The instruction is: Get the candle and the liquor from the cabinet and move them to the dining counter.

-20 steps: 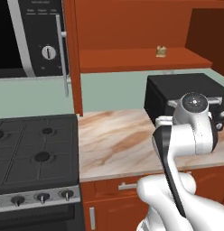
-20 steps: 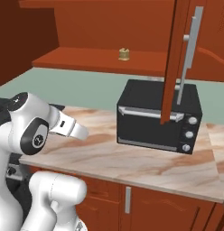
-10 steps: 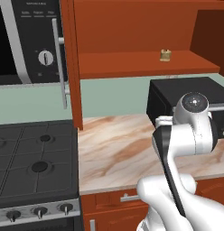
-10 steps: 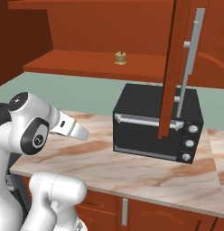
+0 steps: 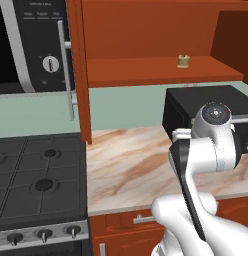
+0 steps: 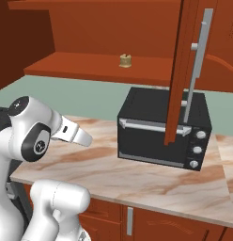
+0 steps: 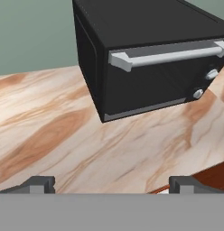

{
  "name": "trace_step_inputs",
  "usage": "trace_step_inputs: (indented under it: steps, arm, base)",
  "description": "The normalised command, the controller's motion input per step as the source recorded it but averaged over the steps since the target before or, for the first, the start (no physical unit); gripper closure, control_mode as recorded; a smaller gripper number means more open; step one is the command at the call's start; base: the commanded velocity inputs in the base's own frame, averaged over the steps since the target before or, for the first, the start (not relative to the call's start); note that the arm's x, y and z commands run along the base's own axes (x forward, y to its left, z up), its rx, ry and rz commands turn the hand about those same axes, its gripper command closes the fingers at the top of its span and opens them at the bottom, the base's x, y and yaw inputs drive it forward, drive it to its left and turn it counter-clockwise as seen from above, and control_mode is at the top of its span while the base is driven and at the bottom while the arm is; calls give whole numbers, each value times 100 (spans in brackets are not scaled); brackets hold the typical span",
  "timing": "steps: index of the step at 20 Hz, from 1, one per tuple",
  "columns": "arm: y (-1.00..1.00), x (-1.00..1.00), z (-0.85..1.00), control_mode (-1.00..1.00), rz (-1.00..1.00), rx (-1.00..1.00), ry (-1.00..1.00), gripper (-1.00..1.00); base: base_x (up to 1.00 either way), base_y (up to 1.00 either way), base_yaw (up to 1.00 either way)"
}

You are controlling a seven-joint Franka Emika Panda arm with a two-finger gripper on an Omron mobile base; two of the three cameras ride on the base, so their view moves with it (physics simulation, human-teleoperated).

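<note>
Candle (image 5: 183,60) sits alone on the open cabinet's (image 6: 90,66) lower shelf, well above the hand (image 7: 112,182) and beyond it, apart from everything else. Ahead of the hand, a black toaster oven (image 7: 150,54) stands on the marble-look worktop (image 7: 50,135), under the shelf. A swung-out cabinet door (image 6: 186,70) with a long silver handle hangs in front of the oven. The hand's fingers (image 7: 39,184) are spread wide over the worktop, apparently holding and touching nothing.
</note>
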Motion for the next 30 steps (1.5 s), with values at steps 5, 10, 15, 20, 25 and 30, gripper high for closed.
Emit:
trace_step_inputs:
  steps: [5, 10, 15, 20, 25, 30]
  arm:
    - [0, 0, 0, 100, 0, 0, 0, -100]
    - [0, 0, 0, 100, 0, 0, 0, -100]
    - [0, 0, 3, -100, 0, 0, -2, -100]
    - [3, -2, 30, -100, 0, 0, -23, -100]
    - [1, -5, 47, -100, 1, 0, -19, -100]
    - [0, 0, 54, -100, 3, 0, 0, -100]
  base:
    - [0, 0, 0]
    - [0, 0, 0]
    - [0, 0, 0]
    - [0, 0, 0]
    - [0, 0, 0]
    - [0, 0, 0]
